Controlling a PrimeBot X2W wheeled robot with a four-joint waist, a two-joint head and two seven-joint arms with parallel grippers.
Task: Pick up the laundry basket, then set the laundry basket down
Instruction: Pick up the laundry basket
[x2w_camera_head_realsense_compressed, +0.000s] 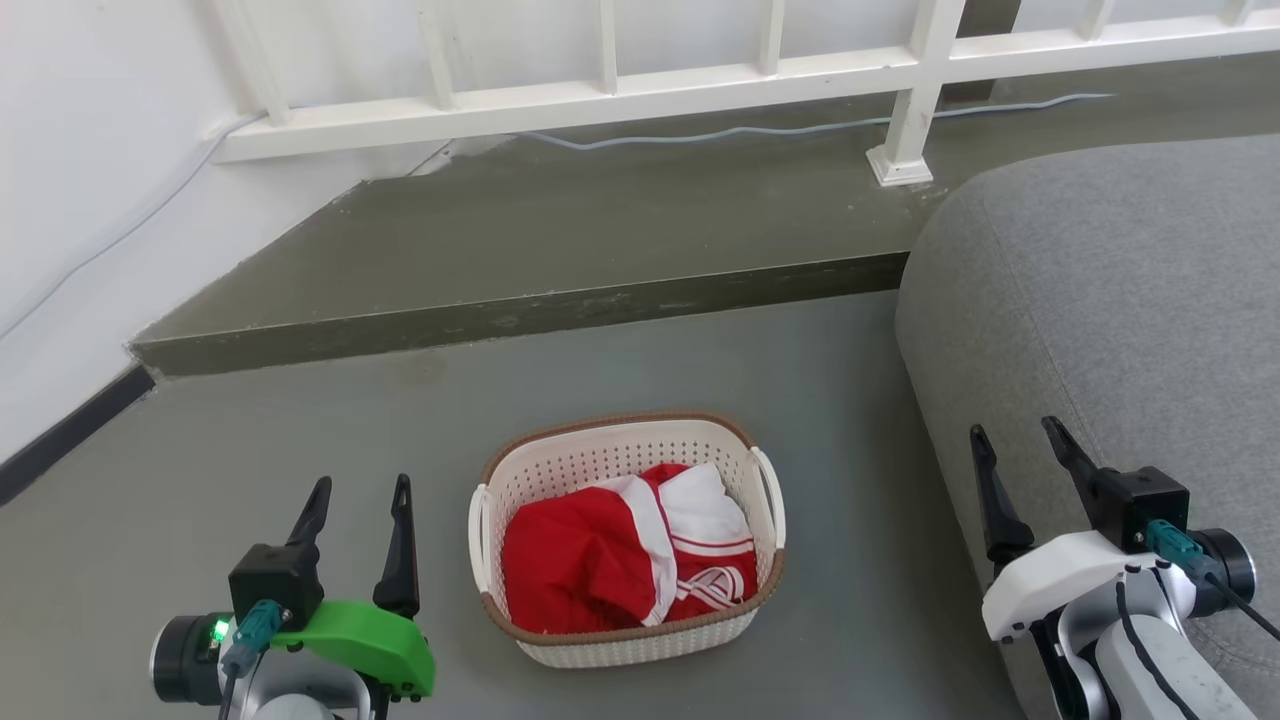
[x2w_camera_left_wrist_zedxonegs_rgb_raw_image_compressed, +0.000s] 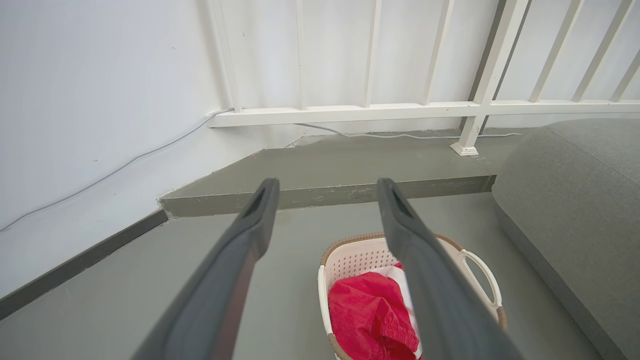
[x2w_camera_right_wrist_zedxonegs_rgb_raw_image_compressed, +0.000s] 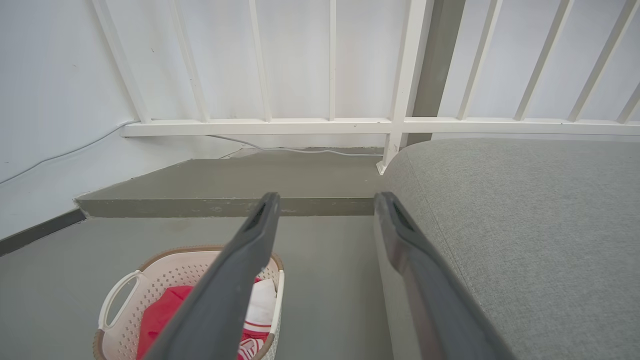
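Note:
The laundry basket (x2w_camera_head_realsense_compressed: 600, 455) sits on the grey floor, cream-white and perforated with a brown rim and a white loop handle on each short side. Red and white clothes fill it. My left gripper (x2w_camera_head_realsense_compressed: 360, 490) hovers open to the basket's left, well apart from it, fingers empty. My right gripper (x2w_camera_head_realsense_compressed: 1015, 435) is open over the sofa's edge, right of the basket. In the left wrist view the basket (x2w_camera_left_wrist_zedxonegs_rgb_raw_image_compressed: 350, 260) lies low and right of my open left gripper (x2w_camera_left_wrist_zedxonegs_rgb_raw_image_compressed: 327, 192). The right wrist view has the basket (x2w_camera_right_wrist_zedxonegs_rgb_raw_image_compressed: 160, 280) at lower left, partly behind one finger of the open right gripper (x2w_camera_right_wrist_zedxonegs_rgb_raw_image_compressed: 325, 205).
A grey fabric sofa (x2w_camera_head_realsense_compressed: 1130, 300) fills the right side. Behind the basket a raised concrete step (x2w_camera_head_realsense_compressed: 520, 315) runs across, with a white railing (x2w_camera_head_realsense_compressed: 700, 85) and a pale cable (x2w_camera_head_realsense_compressed: 720, 132) on it. A white wall (x2w_camera_head_realsense_compressed: 80, 200) with dark skirting stands at left.

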